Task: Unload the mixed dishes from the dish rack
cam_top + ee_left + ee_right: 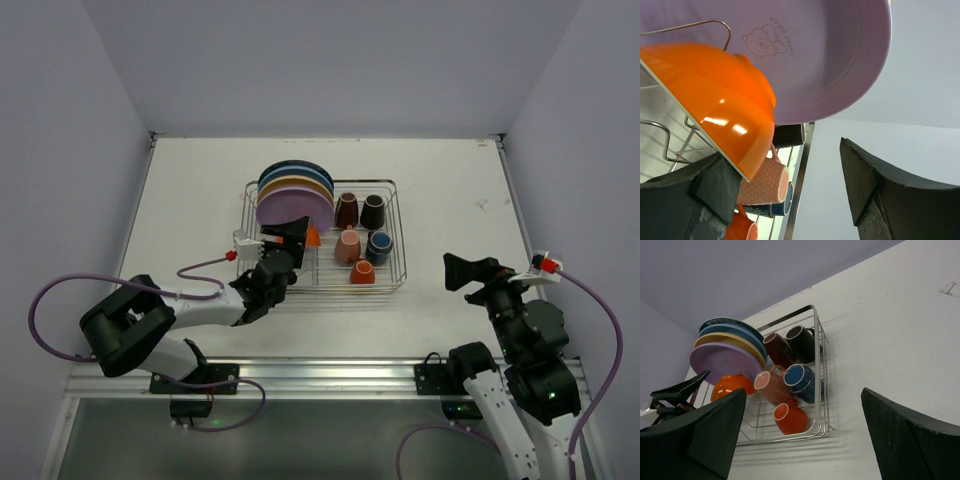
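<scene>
Both claws gape wide. Overhead: the left claw [287,238] is at the rectangular silver wire dish rack [330,284], midway between the surface's side edges. Left wrist: closing on the glossy orange bowl [715,100] could jostle the round lavender plate [840,60] leaning above it. Right wrist: the right claw [802,405] hangs well apart.

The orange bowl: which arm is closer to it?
Left. The left fingers are right at the bowl rim in the rack; the right fingers hang over the table, well off to the rack's right.
</scene>
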